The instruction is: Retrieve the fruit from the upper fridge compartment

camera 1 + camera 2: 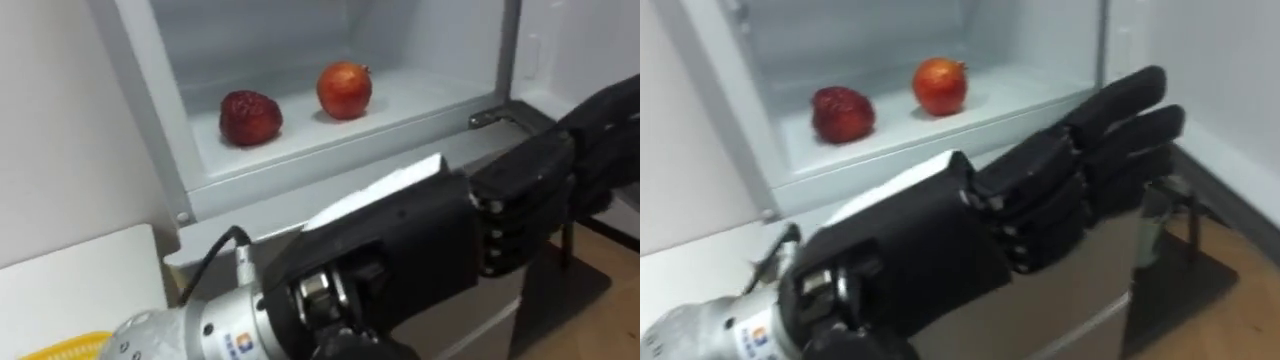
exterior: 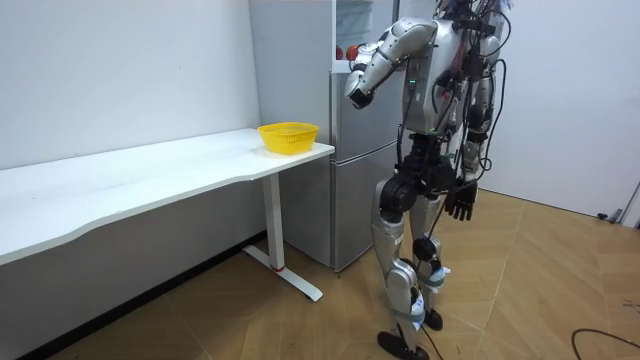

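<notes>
Two red fruits lie on the white shelf (image 1: 430, 98) of the open upper fridge compartment: a dark red, bumpy one (image 1: 249, 118) on the left and a rounder, brighter one (image 1: 344, 90) to its right. My left hand (image 1: 520, 200) is raised in front of the compartment, below and to the right of the fruits. Its fingers are straight, it is open and holds nothing, and it touches neither fruit. In the room view I stand facing the fridge (image 2: 300, 110) with the left hand (image 2: 357, 92) lifted to the upper compartment. My right hand (image 2: 460, 202) hangs open by my thigh.
A white table (image 1: 70, 268) stands just left of the fridge with a yellow basket (image 2: 288, 136) at its near end. The compartment's frame (image 1: 150, 110) rises on the left and its inner wall (image 1: 505, 50) on the right. Wooden floor (image 2: 560, 290) lies behind me.
</notes>
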Robot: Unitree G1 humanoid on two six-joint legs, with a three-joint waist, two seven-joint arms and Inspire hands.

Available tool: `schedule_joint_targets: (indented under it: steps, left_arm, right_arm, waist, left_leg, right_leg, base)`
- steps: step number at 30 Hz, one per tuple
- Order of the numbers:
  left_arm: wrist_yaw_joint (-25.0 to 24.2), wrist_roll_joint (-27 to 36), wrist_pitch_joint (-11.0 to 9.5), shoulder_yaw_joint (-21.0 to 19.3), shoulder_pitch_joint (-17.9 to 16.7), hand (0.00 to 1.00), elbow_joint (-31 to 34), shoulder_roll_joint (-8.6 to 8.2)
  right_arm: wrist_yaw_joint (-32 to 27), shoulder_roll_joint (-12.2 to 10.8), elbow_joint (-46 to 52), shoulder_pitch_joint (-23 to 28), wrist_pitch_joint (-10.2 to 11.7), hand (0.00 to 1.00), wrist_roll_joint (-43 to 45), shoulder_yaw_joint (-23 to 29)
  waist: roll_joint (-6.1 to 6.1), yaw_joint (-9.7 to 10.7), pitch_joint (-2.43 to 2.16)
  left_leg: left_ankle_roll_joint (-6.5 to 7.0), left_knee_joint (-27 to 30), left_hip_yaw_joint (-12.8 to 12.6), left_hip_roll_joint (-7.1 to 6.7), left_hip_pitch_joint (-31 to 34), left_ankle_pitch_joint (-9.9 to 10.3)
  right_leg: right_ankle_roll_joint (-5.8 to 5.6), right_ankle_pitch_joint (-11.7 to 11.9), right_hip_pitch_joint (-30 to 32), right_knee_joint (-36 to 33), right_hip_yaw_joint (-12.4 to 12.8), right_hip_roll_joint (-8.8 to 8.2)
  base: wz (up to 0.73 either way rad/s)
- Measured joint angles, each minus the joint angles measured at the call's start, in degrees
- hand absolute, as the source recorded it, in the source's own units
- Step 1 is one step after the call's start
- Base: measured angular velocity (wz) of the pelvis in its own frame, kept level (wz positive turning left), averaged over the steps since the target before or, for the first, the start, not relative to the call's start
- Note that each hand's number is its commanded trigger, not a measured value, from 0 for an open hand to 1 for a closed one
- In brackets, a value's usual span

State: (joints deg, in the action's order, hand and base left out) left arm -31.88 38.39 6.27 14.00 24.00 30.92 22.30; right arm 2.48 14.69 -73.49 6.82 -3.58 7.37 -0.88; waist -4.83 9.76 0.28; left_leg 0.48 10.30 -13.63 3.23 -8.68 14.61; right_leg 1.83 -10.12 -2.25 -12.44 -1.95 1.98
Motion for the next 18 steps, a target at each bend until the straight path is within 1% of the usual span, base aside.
schedule_joint_targets:
  steps: [1, 2, 3, 4, 5, 6, 7, 8, 9, 10, 11, 12, 13, 15, 16, 17, 18]
  left_arm:
    - [0.02, -0.31, -0.06, -0.78, -0.35, 0.00, 0.02, 0.01]
    - [0.06, -0.39, -0.16, -2.59, -1.30, 0.00, 0.06, 0.12]
    - [0.26, -0.41, -0.21, -4.66, -2.24, 0.00, 0.15, 0.53]
    - [0.32, -0.44, -0.21, -5.77, -2.64, 0.00, 0.31, 0.87]
    - [0.62, -0.80, -0.31, -8.15, -3.55, 0.00, 1.18, 1.47]
    - [1.29, -1.64, -0.46, -10.25, -4.47, 0.00, 2.24, 1.73]
    - [1.58, -2.44, -0.48, -11.28, -4.97, 0.00, 2.79, 1.79]
    - [2.11, -3.35, -1.15, -13.47, -6.15, 0.00, 3.38, 1.96]
    - [2.91, -3.94, -2.05, -15.55, -7.46, 0.00, 3.49, 1.96]
    - [3.40, -4.28, -2.46, -16.71, -8.49, 0.00, 3.52, 1.98]
    - [4.52, -4.84, -2.77, -19.65, -10.96, 0.00, 3.64, 1.99]
    - [6.02, -6.21, -2.85, -22.54, -13.33, 0.00, 3.46, 1.99]
    - [7.05, -7.04, -2.85, -23.65, -14.22, 0.00, 3.23, 1.99]
    - [9.84, -7.91, -2.82, -28.78, -18.35, 0.00, 2.57, 1.96]
    - [10.52, -7.98, -2.89, -30.11, -19.41, 0.00, 2.31, 1.92]
    - [12.23, -7.95, -3.03, -32.73, -21.85, 0.00, 1.62, 1.61]
    - [13.30, -8.06, -3.18, -34.02, -23.33, 0.00, 1.36, 1.33]
  right_arm:
    - [-0.07, 0.00, 0.02, 0.08, 0.07, 0.00, 0.00, 0.03]
    - [-0.34, 0.00, 0.04, 0.00, 0.32, 0.00, -0.01, 0.04]
    - [-0.79, -0.09, 0.03, 0.09, 0.47, 0.00, -0.03, 0.05]
    - [-1.01, -0.14, 0.09, 0.08, 0.52, 0.00, 0.19, 0.04]
    - [-1.11, -0.23, 0.02, 0.17, 0.51, 0.00, 1.40, 0.05]
    - [-1.12, -0.24, 0.10, 0.86, 0.40, 0.00, 2.25, 0.24]
    - [-1.18, -0.25, 0.28, 1.07, 0.45, 0.00, 2.27, 0.60]
    - [-1.49, -0.26, 0.27, 1.93, 0.43, 0.00, 2.32, 1.03]
    - [-1.94, -0.29, 0.22, 2.84, 0.40, 0.00, 2.37, 1.10]
    - [-2.16, -0.34, 0.26, 3.18, 0.33, 0.00, 2.46, 1.33]
    - [-2.72, -0.62, 0.66, 3.80, 0.34, 0.00, 3.18, 2.79]
    - [-3.33, -1.02, 0.67, 4.02, 0.34, 0.00, 4.36, 4.10]
    - [-3.54, -1.21, 0.67, 4.06, 0.30, 0.00, 4.58, 4.66]
    - [-4.55, -1.71, 0.73, 4.15, 0.23, 0.00, 4.75, 5.23]
    - [-4.56, -1.89, 0.81, 4.28, 0.24, 0.00, 4.73, 5.76]
    - [-4.67, -2.10, 1.06, 4.54, 0.21, 0.00, 4.49, 6.74]
    - [-4.92, -2.11, 1.08, 4.85, 0.22, 0.00, 4.21, 6.76]
  waist:
    - [-0.01, -0.51, -0.02]
    - [0.03, -1.16, -0.02]
    - [0.08, -2.11, -0.05]
    - [0.15, -2.44, -0.08]
    - [0.19, -2.50, -0.16]
    - [0.08, -3.57, -0.39]
    - [0.07, -4.07, -0.56]
    - [-0.01, -4.87, -0.74]
    - [0.00, -5.60, -0.73]
    - [-0.01, -5.99, -0.74]
    - [-0.13, -7.21, -0.80]
    - [-0.06, -7.70, -0.76]
    - [0.00, -7.98, -0.72]
    - [0.05, -9.94, -0.65]
    - [0.09, -10.24, -0.63]
    - [0.14, -11.07, -0.63]
    - [0.11, -11.45, -0.62]
  left_leg:
    - [0.00, 0.00, 0.03, 0.00, -0.03, 0.00]
    - [-0.01, 0.07, 0.20, 0.01, 0.03, -0.01]
    - [-0.07, 0.13, 0.51, 0.01, 0.08, -0.04]
    - [-0.09, 0.22, 0.61, -0.02, 0.15, -0.06]
    - [-0.10, 0.51, 1.22, -0.10, 0.46, -0.06]
    - [-0.12, 0.56, 1.54, -0.26, 0.48, -0.07]
    - [-0.16, 0.55, 1.90, -0.51, 0.52, -0.10]
    - [-0.24, 0.56, 2.85, -0.64, 0.28, -0.19]
    - [-0.30, 0.52, 3.32, -0.76, 0.04, -0.23]
    - [-0.31, 0.51, 3.43, -0.82, -0.07, -0.23]
    - [-0.33, 0.59, 3.56, -0.83, -0.17, -0.24]
    - [-0.36, 0.67, 4.39, -0.88, -0.06, -0.26]
    - [-0.41, 0.66, 4.70, -0.93, -0.05, -0.29]
    - [-0.53, 0.67, 5.84, -1.09, -0.06, -0.38]
    - [-0.53, 0.68, 6.15, -1.14, -0.04, -0.39]
    - [-0.53, 0.77, 6.44, -1.31, 0.03, -0.39]
    - [-0.53, 0.89, 6.48, -1.38, 0.03, -0.39]
  right_leg:
    - [0.00, 0.00, -0.10, 0.00, -0.13, -0.05]
    - [-0.02, -0.01, -0.18, 0.04, -0.22, -0.19]
    - [-0.05, -0.06, -0.32, 0.12, -0.64, -0.60]
    - [-0.06, -0.09, -0.36, 0.23, -0.80, -0.66]
    - [-0.07, -0.10, -0.63, 0.86, -1.44, -0.77]
    - [-0.08, -0.11, -0.83, 0.79, -2.06, -0.85]
    - [-0.10, -0.11, -0.91, 0.81, -2.22, -0.88]
    - [-0.12, -0.13, -1.47, 0.85, -2.76, -0.87]
    - [-0.23, -0.23, -2.17, 0.91, -3.28, -0.95]
    - [-0.25, -0.28, -2.47, 0.96, -3.46, -0.98]
    - [-0.21, -0.35, -2.65, 0.91, -3.87, -1.08]
    - [-0.20, -0.39, -2.65, 0.90, -4.49, -1.19]
    - [-0.22, -0.45, -2.52, 0.88, -4.78, -1.26]
    - [-0.25, -0.68, -2.57, 0.86, -5.64, -1.81]
    - [-0.25, -0.76, -2.79, 0.84, -5.97, -1.86]
    - [-0.30, -1.19, -2.87, 0.51, -6.21, -2.05]
    - [-0.32, -1.34, -2.88, 0.34, -6.25, -2.15]
  base:
    - [0.18]
    - [0.11]
    - [0.09]
    - [0.18]
    - [0.22]
    - [0.23]
    - [0.22]
    - [0.26]
    - [0.28]
    - [0.23]
    - [0.19]
    - [0.22]
    - [0.27]
    - [0.20]
    - [0.22]
    - [0.19]
    - [0.18]
